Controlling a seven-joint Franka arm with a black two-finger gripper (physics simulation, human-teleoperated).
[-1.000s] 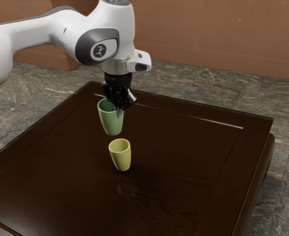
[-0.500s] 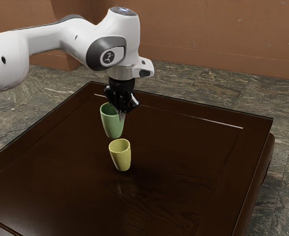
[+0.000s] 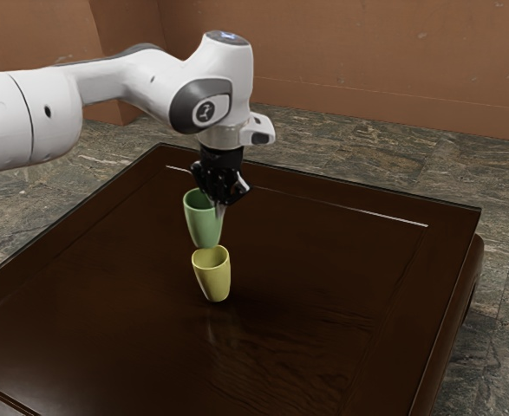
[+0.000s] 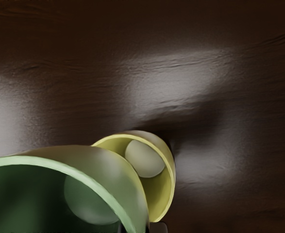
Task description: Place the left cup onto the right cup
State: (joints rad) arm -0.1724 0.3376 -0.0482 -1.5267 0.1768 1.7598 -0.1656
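My gripper (image 3: 220,198) is shut on the rim of a green cup (image 3: 204,221), which hangs upright in the air. Its base sits right over the mouth of a yellow-green cup (image 3: 212,273) standing on the dark wooden table (image 3: 341,286). In the wrist view the green cup (image 4: 84,189) looms large under my hand, and the yellow cup (image 4: 152,179) shows just beyond and below it, partly covered by the green cup's wall.
The table has a raised rim (image 3: 445,260) all around. Stone floor (image 3: 427,165) and a brown wall lie beyond it. My white arm (image 3: 107,87) reaches in from the exterior view's left.
My hand has carried the green cup toward the exterior view's right and lower, from beside and above the yellow cup to just over its mouth.
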